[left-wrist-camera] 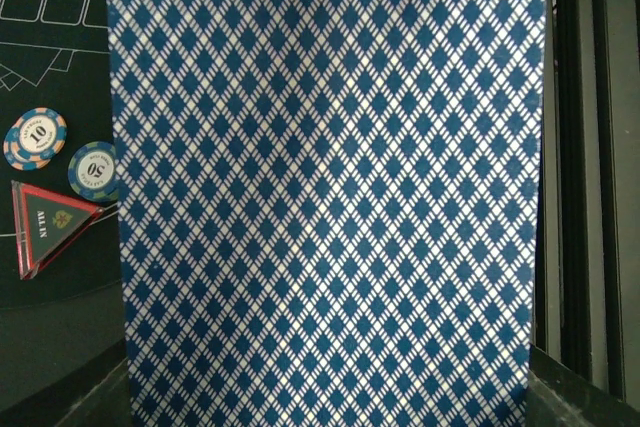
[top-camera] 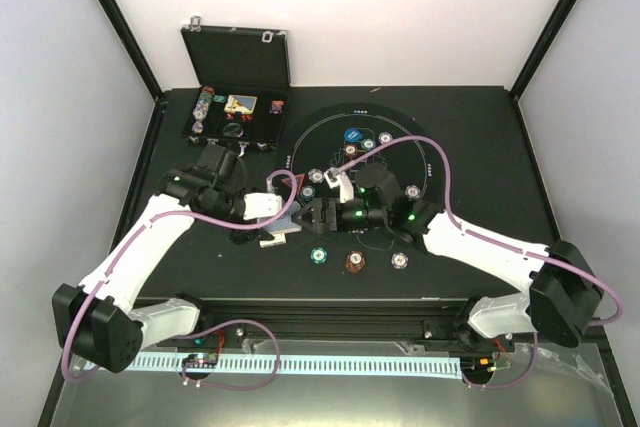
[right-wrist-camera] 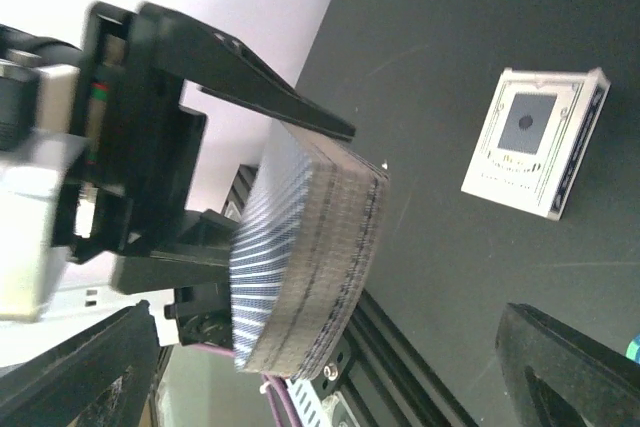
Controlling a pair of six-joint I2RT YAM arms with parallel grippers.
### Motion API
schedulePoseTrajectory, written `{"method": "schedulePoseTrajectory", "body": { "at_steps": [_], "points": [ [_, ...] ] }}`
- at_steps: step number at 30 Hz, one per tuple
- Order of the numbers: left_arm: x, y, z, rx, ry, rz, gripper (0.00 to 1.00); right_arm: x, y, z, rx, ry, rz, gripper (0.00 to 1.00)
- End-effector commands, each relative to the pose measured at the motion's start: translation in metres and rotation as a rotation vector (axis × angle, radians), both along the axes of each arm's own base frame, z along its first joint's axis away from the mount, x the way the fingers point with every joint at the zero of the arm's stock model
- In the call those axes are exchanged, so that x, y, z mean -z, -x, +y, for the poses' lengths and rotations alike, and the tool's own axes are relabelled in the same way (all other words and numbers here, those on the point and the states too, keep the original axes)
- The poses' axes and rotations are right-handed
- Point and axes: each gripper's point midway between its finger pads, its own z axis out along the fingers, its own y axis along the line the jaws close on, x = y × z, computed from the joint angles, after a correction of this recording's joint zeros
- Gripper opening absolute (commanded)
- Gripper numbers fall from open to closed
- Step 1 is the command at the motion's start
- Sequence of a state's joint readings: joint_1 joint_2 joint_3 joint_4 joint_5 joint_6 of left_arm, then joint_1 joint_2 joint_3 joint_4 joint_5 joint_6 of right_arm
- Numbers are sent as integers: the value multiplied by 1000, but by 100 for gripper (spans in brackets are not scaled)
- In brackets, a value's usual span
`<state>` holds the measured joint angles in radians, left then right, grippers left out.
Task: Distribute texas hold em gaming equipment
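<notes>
1. Top external view: both arms bend in from the near corners of the desk [top-camera: 480,147] and meet nose to nose over the near side of the round mat [top-camera: 425,162]. The left claw [top-camera: 285,220] points right and the right claw [top-camera: 308,215] points left, the two almost touching. Just nearer than them, a teal chip [top-camera: 319,254], a red-brown chip [top-camera: 355,262] and a white chip [top-camera: 400,261] lie in a row on the bare desk. A blue disc [top-camera: 353,134] lies farther back. The black case [top-camera: 236,87] stands open at the far left of the desk.

2. Left wrist view: the blue diamond-patterned back of the top card [left-wrist-camera: 330,187] fills nearly the whole picture, and this claw's own fingertips show at the bottom corners. To the card's left an orange-and-blue chip marked 10 [left-wrist-camera: 35,139] lies on the mat. A teal chip marked 50 [left-wrist-camera: 93,169] lies beside it, half tucked behind the card's edge. The red triangle marker [left-wrist-camera: 45,225] lies just below them.

3. Right wrist view: the left claw's black fingers [right-wrist-camera: 255,82] are clamped on the deck of cards [right-wrist-camera: 310,247], one on each side edge. The thick stack is held tilted and clear of the desk, its grey layered edge toward the camera. The right claw's own fingers [right-wrist-camera: 565,367] stand wide apart at the bottom corners, gripping nothing. A white square piece [right-wrist-camera: 535,142] with a dark round spot lies flat on the desk, well apart from the deck.
</notes>
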<state>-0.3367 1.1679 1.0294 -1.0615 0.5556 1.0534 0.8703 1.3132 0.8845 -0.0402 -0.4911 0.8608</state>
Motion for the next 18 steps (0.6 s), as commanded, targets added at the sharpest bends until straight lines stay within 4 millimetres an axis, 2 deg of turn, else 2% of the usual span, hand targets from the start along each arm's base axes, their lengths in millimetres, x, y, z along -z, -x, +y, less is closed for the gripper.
{"method": "schedulePoseTrajectory", "body": {
  "at_steps": [1, 11, 18],
  "points": [
    [-18, 3, -7, 9, 37, -35, 2, -1, 8, 15, -40, -21, 23, 94],
    [-20, 8, -8, 21, 24, -70, 2, -9, 5, 35, -48, -60, 56, 87],
    [-21, 6, -9, 13, 27, -103, 2, 2, 9, 42, -49, -62, 115, 64]
  ]
}}
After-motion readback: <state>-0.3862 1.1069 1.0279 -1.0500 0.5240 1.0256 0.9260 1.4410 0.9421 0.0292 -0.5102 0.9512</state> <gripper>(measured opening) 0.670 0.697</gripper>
